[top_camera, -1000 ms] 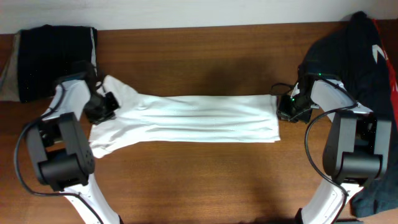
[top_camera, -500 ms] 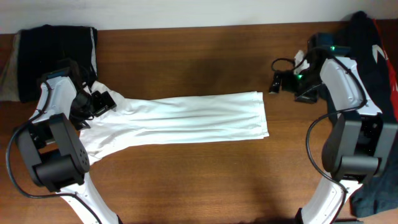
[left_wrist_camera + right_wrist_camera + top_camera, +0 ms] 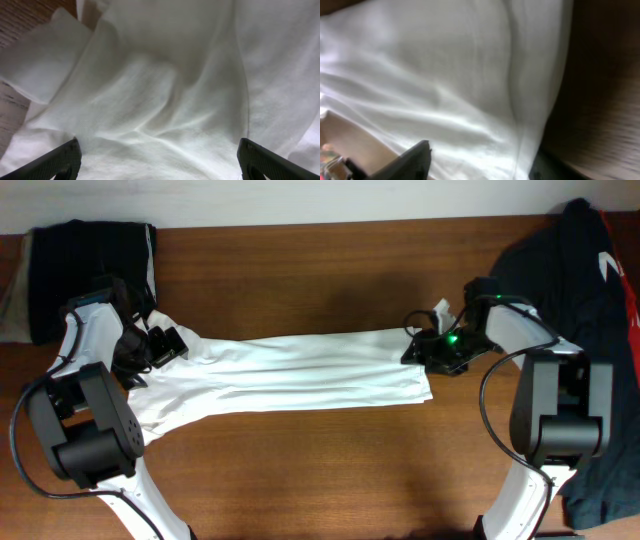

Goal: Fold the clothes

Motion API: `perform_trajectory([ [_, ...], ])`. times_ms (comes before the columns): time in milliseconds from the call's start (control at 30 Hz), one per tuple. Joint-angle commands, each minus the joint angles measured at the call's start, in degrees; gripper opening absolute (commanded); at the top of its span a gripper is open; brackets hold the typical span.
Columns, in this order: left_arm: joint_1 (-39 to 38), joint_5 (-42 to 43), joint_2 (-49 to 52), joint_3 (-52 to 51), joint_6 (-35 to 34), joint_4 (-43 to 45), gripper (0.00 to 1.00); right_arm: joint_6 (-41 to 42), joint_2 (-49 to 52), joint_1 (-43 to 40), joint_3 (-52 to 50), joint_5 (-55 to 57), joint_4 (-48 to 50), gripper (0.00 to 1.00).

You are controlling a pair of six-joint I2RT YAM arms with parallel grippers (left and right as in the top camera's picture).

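The white T-shirt (image 3: 300, 370) lay flat on the tabletop (image 3: 320, 480) as a long, narrow band. Its long axis ran from one arm to the other. The wider end with the sleeves was on the left side and the straight hem end was on the right side.

The left gripper (image 3: 152, 348) was over the sleeve end, on the far edge of the band. In the left wrist view its jaws stood wide open, with wrinkled cloth under them and nothing held.

The right gripper (image 3: 425, 350) was at the middle of the hem end. In the right wrist view its jaws were on each side of the cloth edge, partly apart. I cannot tell if they already pinched the cloth.

Each arm was therefore near its own end. I judge that the next fold must go along the long axis, one end carried over to the other.

A black garment (image 3: 600, 270) lay behind the right arm, and a folded bundle (image 3: 85, 275) lay behind the left arm, both apart from the shirt.
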Motion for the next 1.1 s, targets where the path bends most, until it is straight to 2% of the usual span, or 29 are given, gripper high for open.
perform_trajectory([
  [0, 0.42, 0.63, -2.1, 0.92, 0.0, -0.37, 0.99, 3.61, 1.66, 2.84, -2.49, 5.62, -0.07, 0.18],
  [33, 0.42, 0.63, -2.1, 0.92, 0.0, -0.35, 0.99, 4.96, 1.66, 2.86, -2.49, 5.79, -0.07, 0.04],
  [167, 0.42, 0.63, -2.1, 0.9, 0.02, -0.39, 0.99, 10.05, 1.55, 1.62, -1.29, 9.57, -0.37, 0.04],
  [233, 0.42, 0.63, -2.1, 0.9, 0.02, -0.42, 0.99, 10.03, 1.01, 0.46, 0.09, 9.94, -1.88, 0.04],
  [367, 0.42, 0.63, -2.1, 0.61, 0.0, -0.61, 1.0, 10.05, -2.54, -3.98, 6.54, 15.89, -9.46, 0.04],
  [500, 0.42, 0.66, -2.1, 0.22, 0.02, -0.59, 0.99, 10.05, -5.97, -4.79, 12.22, 21.49, -16.68, 0.04],
  [600, 0.42, 0.63, -2.1, 0.22, 0.0, -0.35, 0.99, 10.03, -7.5, -1.53, 13.92, 21.16, -18.25, 0.04],
  [933, 0.42, 0.61, -2.1, 0.22, 0.02, -0.15, 0.99, 17.11, -7.72, 19.08, 17.66, 20.98, -14.03, 0.04],
  [1067, 0.42, 0.59, -2.1, 0.22, 0.02, -0.15, 0.99, 17.14, -7.5, 26.49, 17.0, 21.0, -12.94, 0.04],
])
